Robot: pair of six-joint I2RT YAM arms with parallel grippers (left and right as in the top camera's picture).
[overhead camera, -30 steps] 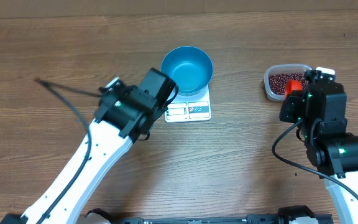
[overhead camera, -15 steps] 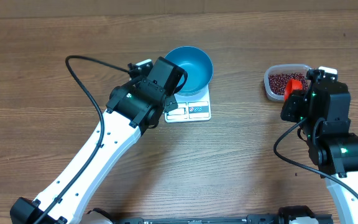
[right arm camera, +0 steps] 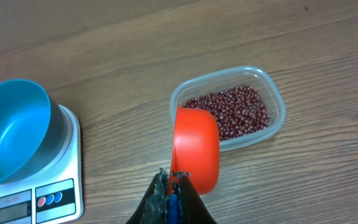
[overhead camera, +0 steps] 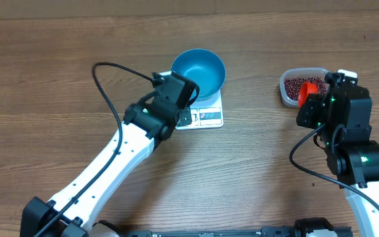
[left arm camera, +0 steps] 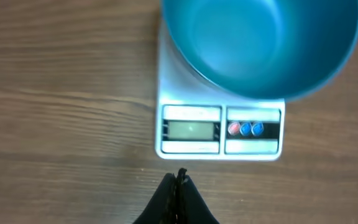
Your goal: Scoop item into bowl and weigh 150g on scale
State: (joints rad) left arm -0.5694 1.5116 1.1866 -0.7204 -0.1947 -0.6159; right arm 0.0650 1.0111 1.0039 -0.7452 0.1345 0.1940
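Note:
The blue bowl [overhead camera: 198,72] stands on the white scale [overhead camera: 206,117] at the table's middle back, and no beans show inside it. My left gripper [left arm camera: 179,177] is shut and holds nothing. Its tip hovers just in front of the scale's front edge, below the display [left arm camera: 191,129]. My right gripper [right arm camera: 174,180] is shut on the handle of an orange-red scoop [right arm camera: 194,146]. The scoop's cup hangs over the near left rim of the clear tub [right arm camera: 277,118]. The item, dark red beans [right arm camera: 232,112], fills that tub.
The tub [overhead camera: 304,70] sits to the right of the scale with bare wood between them. My left arm [overhead camera: 120,158] crosses the table diagonally from the front left. A black cable [overhead camera: 110,89] loops above the table left of the bowl.
My left arm has swung right toward the scale's front edge, and its jaws have closed. The right arm and scoop have stayed still.

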